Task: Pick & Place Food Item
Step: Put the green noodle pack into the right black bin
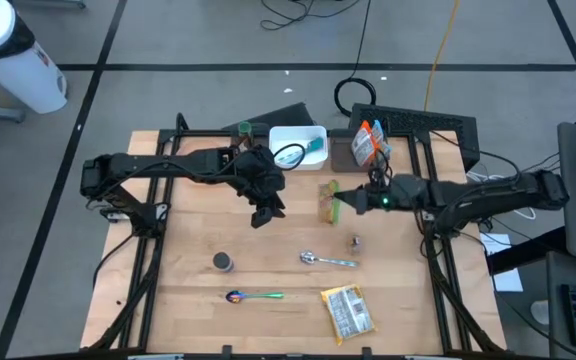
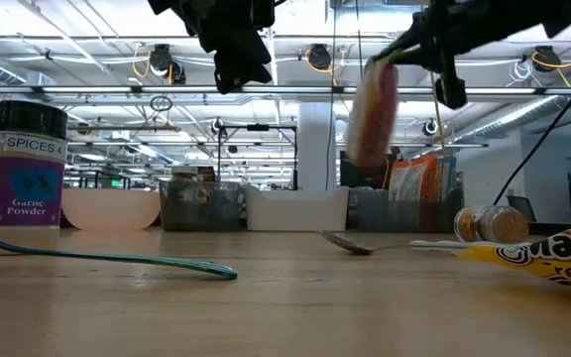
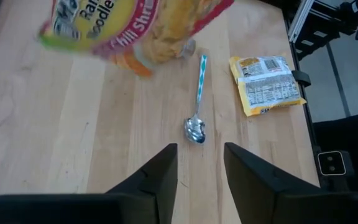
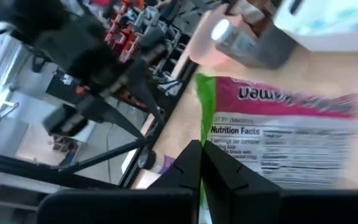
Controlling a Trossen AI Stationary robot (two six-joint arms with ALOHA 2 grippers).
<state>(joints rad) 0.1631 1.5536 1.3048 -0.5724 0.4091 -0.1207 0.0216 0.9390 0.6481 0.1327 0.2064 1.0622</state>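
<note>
1. My right gripper is pinched on the ramen packet, mid-table toward the far edge.
2. My left gripper hangs just beside it, empty.
3. Spice jar, two spoons and yellow packet lie nearer the near edge.

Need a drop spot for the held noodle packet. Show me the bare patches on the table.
Widest bare wood: left side, between the left arm and the spice jar. Another lies right of the metal spoon, above the flat noodle packet. Crowded: back edge around the white bin, and the front-centre spoons.
</note>
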